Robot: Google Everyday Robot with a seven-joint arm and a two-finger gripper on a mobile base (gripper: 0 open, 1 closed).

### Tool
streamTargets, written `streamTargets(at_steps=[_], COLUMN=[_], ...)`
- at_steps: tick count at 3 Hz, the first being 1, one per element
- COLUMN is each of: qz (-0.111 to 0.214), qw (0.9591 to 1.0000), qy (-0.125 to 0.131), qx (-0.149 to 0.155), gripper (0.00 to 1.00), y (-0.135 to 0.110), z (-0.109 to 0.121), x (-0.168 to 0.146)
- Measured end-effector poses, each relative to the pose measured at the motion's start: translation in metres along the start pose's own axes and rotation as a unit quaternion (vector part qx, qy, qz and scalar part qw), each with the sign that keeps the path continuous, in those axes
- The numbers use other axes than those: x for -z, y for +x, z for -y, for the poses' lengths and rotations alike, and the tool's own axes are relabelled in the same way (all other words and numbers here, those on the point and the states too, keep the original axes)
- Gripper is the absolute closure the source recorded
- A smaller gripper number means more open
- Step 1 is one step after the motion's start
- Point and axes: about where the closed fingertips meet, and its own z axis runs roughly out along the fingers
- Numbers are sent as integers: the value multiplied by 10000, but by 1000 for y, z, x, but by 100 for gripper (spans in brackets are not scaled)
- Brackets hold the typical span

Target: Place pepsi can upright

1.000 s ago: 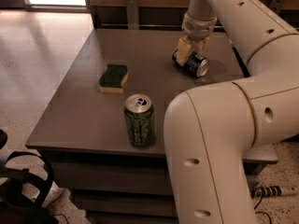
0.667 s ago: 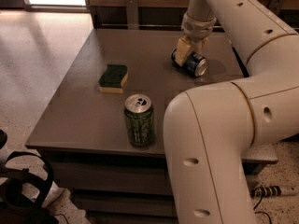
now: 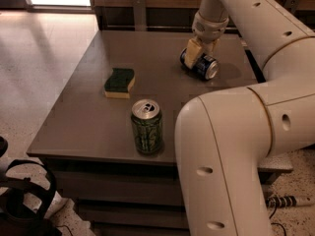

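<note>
Almost nothing has shifted in the last second. The pepsi can [image 3: 202, 66] still lies on its side on the bench [image 3: 88, 127], well beyond the upright green can [image 3: 146, 127] and to its right. The end effector [image 3: 197, 50] has closed around it and has a grip. Righting the can seems not yet begun.
</note>
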Motion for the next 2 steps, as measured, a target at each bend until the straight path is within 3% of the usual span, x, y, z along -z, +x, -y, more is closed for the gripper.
streamTargets(at_steps=[1,2], qz=[407,986], qw=[9992,9951], qy=[0,-96], qx=[-6,-7], gripper=[100,100], y=[12,30], z=[14,31], x=[26,57])
